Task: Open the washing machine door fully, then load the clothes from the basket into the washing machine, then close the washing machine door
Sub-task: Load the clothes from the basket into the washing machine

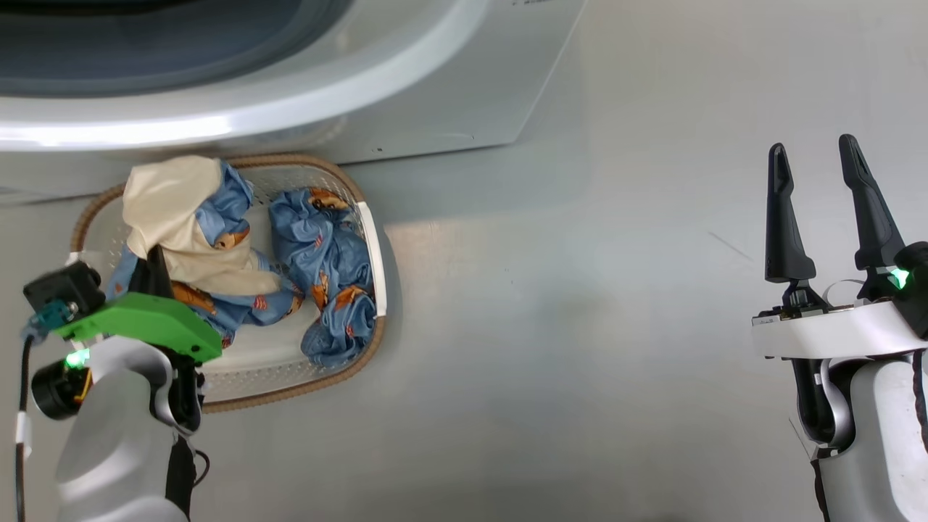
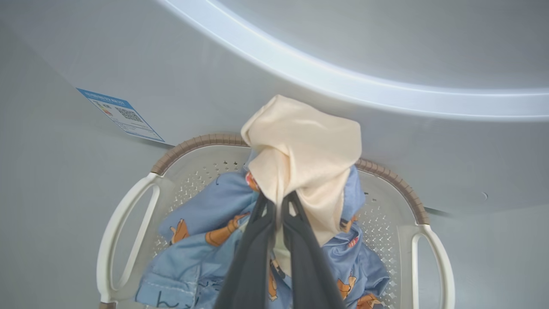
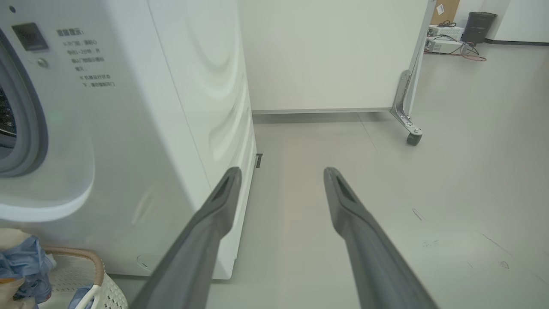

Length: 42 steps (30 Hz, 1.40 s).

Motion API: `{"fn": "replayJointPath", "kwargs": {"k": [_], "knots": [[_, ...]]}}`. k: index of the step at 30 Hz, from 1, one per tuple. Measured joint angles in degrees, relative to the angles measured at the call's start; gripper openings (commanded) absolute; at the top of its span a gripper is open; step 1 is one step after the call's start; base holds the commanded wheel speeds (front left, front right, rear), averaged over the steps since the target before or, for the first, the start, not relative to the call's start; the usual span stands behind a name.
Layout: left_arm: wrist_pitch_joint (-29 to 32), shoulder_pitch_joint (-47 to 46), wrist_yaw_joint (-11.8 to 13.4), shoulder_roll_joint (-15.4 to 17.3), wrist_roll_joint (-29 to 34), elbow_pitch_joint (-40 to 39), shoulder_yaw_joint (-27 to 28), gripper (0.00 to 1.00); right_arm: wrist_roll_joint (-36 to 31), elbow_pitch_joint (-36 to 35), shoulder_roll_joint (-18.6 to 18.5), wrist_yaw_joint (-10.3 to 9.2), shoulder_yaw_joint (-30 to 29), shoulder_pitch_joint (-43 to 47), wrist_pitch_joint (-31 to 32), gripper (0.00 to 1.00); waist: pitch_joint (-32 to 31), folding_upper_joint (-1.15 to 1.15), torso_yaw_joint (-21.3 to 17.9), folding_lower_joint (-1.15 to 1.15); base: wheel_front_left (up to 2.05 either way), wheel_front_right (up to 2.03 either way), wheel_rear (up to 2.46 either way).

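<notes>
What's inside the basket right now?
Crumpled blue printed clothes lie in the basket; the left gripper pinches a cream cloth on top of them. Whatever lies beneath the pile is covered.

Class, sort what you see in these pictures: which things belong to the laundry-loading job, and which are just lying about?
Belong to the job:
washing machine
basket
blue printed clothes
cream cloth, pinched in the left claw

Just lying about:
wheeled white panel
dark bin
cables on the far floor
</notes>
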Motion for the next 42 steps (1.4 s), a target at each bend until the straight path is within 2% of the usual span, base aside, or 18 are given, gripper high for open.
{"fn": "replayJointPath", "kwargs": {"k": [19,28,42], "knots": [[-1.7,12.0,-0.5,-0.7,-1.1,-9.6,-2.0,0.00,-1.0,2.4,-2.2,0.00,0.9,5.6,0.0,1.00,-15.0,0.00,1.8,0.00,0.00,0.00,0.00],[-1.7,19.2,-0.5,-1.0,1.3,-18.8,-2.4,0.00,-1.0,5.5,-2.4,0.00,1.8,12.0,0.0,1.00,-22.5,0.00,2.7,0.00,0.00,0.00,0.00],[-1.7,35.9,-0.3,-1.0,2.4,-31.6,-0.7,0.00,-0.9,8.6,-1.8,0.00,4.6,21.7,0.0,1.00,-34.1,0.00,3.1,0.00,0.00,0.00,0.00]]}}
